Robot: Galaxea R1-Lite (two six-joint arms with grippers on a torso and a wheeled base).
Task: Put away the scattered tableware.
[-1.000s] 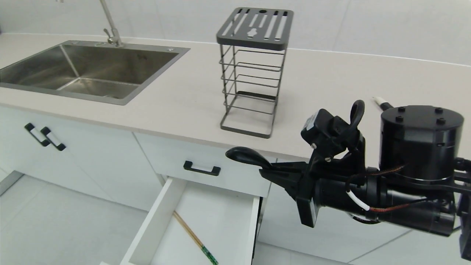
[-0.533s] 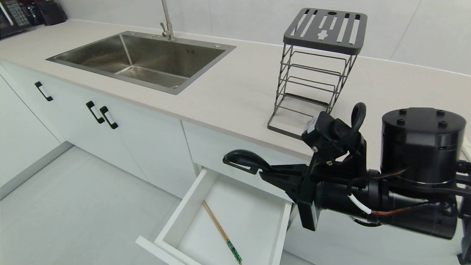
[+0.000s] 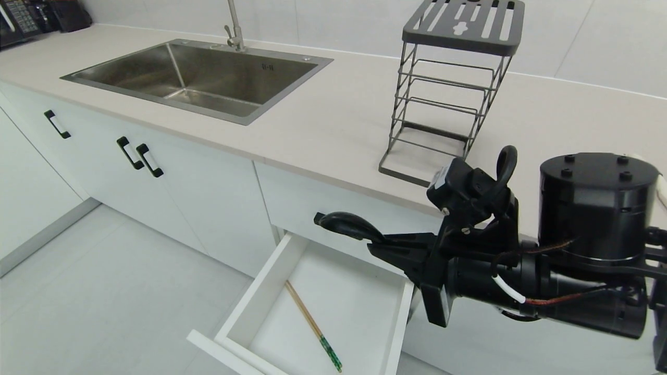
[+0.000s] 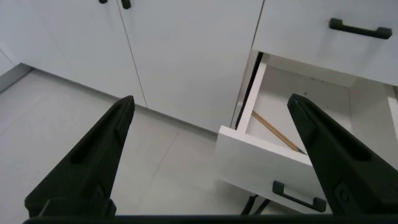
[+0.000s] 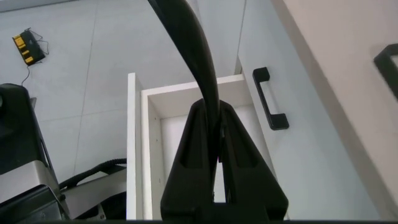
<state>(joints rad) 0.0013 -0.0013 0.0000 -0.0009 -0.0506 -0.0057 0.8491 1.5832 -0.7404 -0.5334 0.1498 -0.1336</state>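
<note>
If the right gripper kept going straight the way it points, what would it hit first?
Likely nothing near: the right gripper, shut on the black spoon, points along the cabinet front, above the open drawer. Beyond looks free, depth unclear.

Sink [image 3: 224, 67]: there was one.
Tap [image 3: 233, 26]: one.
Wire rack [image 3: 458, 46]: one.
Open drawer [image 3: 250, 299]: one.
Black spoon [image 3: 346, 227]: one.
Chopsticks [image 3: 307, 317]: one stick or a tight pair; it could not be told.
Door handles [image 3: 128, 152]: three showed.

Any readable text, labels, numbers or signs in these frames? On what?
None legible.
Small dark mark on the stainless steel sink's inner back wall: too small to read.
Key legends on the black keypad device at the counter's far corner: blurred.
No print visible on the black spoon in the right pincer.
</note>
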